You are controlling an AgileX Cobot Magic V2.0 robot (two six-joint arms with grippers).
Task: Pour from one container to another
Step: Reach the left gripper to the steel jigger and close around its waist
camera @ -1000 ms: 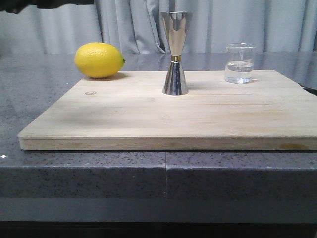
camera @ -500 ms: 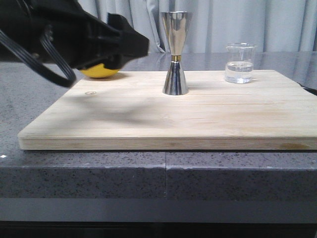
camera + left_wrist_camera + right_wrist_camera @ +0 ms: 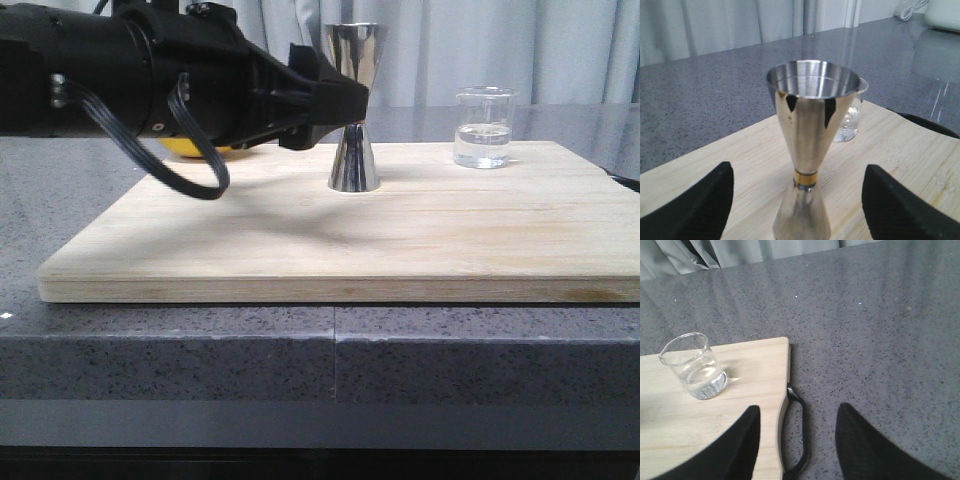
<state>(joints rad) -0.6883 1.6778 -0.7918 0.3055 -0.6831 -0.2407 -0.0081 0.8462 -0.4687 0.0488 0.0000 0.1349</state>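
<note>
A small clear glass beaker with liquid in it stands at the back right of the wooden board. It also shows in the right wrist view and behind the jigger in the left wrist view. The steel jigger stands upright at the board's back middle. My left gripper is open at the jigger's waist. The jigger is centred between the spread fingers, with a gap on each side. My right gripper is open and empty over the board's right edge, off to one side of the beaker.
A yellow lemon lies at the board's back left, mostly hidden by my left arm. The board has a black handle on its right end. Grey speckled counter surrounds the board, with curtains behind.
My left arm has come in from the left and moved right across the lemon to the jigger. The beaker and jigger have stayed in place.
</note>
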